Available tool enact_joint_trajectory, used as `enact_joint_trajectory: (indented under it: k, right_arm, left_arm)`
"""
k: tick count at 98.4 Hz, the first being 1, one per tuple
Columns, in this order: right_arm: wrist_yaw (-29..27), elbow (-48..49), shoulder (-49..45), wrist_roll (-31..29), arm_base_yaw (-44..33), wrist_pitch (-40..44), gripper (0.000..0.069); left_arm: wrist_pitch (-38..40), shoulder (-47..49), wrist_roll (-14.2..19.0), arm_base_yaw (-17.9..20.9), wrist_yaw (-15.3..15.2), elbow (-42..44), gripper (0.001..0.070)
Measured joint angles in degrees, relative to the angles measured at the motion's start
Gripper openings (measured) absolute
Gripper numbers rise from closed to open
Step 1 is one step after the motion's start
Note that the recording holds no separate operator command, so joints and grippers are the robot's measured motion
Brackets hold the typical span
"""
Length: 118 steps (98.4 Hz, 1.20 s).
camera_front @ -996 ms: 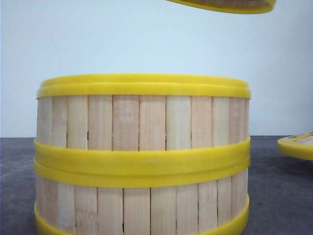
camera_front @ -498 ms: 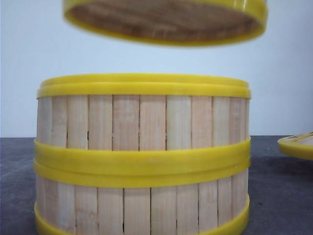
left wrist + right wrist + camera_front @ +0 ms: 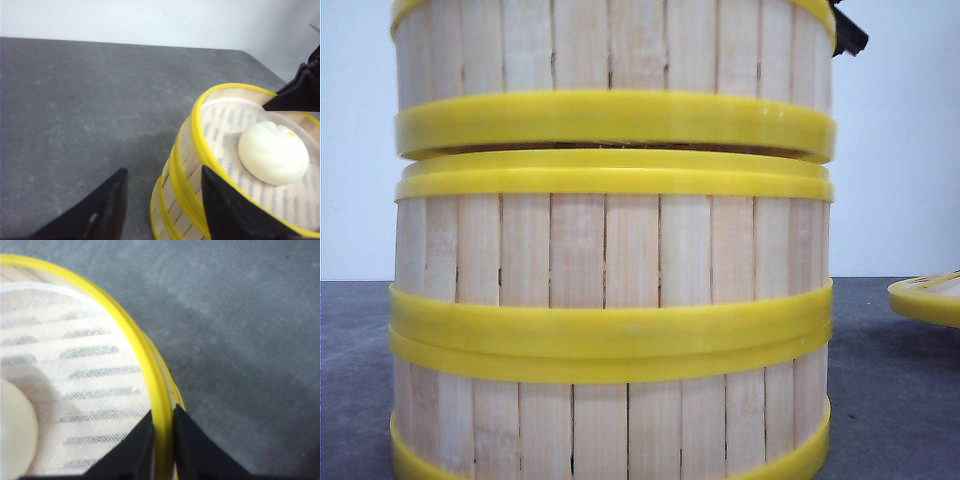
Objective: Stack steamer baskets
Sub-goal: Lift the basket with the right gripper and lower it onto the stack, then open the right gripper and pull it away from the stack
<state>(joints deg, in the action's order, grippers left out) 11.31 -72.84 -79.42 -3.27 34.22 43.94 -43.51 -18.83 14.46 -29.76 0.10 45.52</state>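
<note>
Only wrist views show a bun (image 3: 273, 152) inside the top basket (image 3: 610, 60).

No readable text (anywhere visible)

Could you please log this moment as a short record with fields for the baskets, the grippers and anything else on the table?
stack: two baskets stacked on the table
top basket: third basket at the stack's top, thin gap showing on one side
contents: white bun on a liner in the top basket
right gripper: shut on the top basket's rim
left gripper: open, beside the stack, holding nothing
lid: on the table, right of the stack
</note>
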Motion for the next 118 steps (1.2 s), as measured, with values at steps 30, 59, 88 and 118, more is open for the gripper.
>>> enact_joint_trajectory:
  k: [30, 59, 88, 118]
  right_arm:
    - [-1.57, 0.00, -1.11, 0.00, 0.74, -0.02, 0.0034]
    - [-2.58, 0.00, -1.11, 0.02, 0.72, 0.83, 0.0033]
    - [-2.67, -0.02, -1.11, -0.11, 0.72, 1.64, 0.0309]
    - [-5.22, -0.02, 2.75, -1.20, 0.00, -2.21, 0.0399]
  left_arm:
    - [-1.84, 0.00, 0.00, 0.00, 0.00, 0.00, 0.0275]
    - [-2.40, 0.00, -0.02, 0.00, 0.00, 0.00, 0.0275]
    - [-2.40, 0.00, 0.00, 0.00, 0.00, 0.00, 0.0275]
    - [-2.40, 0.00, 0.00, 0.00, 0.00, 0.00, 0.0275]
